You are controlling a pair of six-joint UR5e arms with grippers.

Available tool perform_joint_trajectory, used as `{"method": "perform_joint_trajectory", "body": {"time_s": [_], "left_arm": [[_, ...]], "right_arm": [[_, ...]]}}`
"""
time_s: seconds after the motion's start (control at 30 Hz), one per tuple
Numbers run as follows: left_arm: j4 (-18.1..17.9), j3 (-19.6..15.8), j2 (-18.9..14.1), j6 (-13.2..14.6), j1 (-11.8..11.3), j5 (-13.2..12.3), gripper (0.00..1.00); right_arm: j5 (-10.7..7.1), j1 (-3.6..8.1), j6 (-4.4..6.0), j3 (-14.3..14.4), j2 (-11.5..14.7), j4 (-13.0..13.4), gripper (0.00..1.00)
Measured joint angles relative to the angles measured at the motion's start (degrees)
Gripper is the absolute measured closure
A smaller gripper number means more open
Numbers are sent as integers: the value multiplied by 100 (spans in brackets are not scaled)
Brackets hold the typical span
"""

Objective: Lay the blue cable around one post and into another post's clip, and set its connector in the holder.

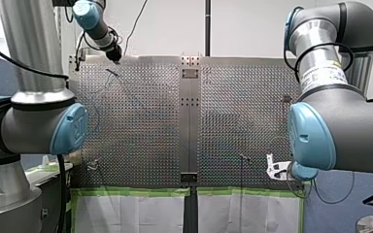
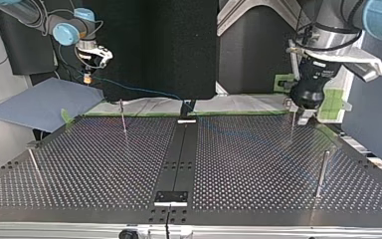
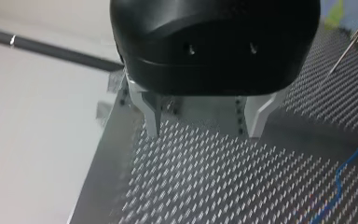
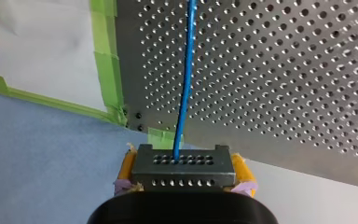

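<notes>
Clamping connector (image 4: 184,166), right jaws, blue cable (image 4: 185,79) ahead, arm label (image 1: 322,73) illegible

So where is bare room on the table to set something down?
Top view: near plate is bare beside the centre strip, out to the leaning post and the upright post. Far right corner is crowded: my left gripper, a thin post, blue cable.

Blue cable (image 4: 185,84), silver perforated table (image 4: 284,70) (green tape (image 4: 103,56) edging), yellow pads (image 4: 242,170)

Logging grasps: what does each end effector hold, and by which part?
My right end effector clamps the connector by its sides; my left end effector holds nothing.
</notes>
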State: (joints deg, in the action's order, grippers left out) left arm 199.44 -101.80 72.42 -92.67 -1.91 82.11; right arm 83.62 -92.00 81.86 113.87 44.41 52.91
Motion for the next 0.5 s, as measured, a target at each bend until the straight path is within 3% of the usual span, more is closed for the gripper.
{"method": "perform_joint_trajectory", "body": {"time_s": [0.1, 0.23, 0.5], "left_arm": [[-137, -122, 82, -20, 139, -78, 10], [-272, -176, 246, 16, 322, 14, 10], [-608, -189, 556, 16, 759, 322, 10]], "right_arm": [[-60, 17, -58, 0, -59, 4, 100], [-131, 36, -102, 0, -94, 16, 100], [-315, 137, -74, -39, -130, 317, 100]]}}
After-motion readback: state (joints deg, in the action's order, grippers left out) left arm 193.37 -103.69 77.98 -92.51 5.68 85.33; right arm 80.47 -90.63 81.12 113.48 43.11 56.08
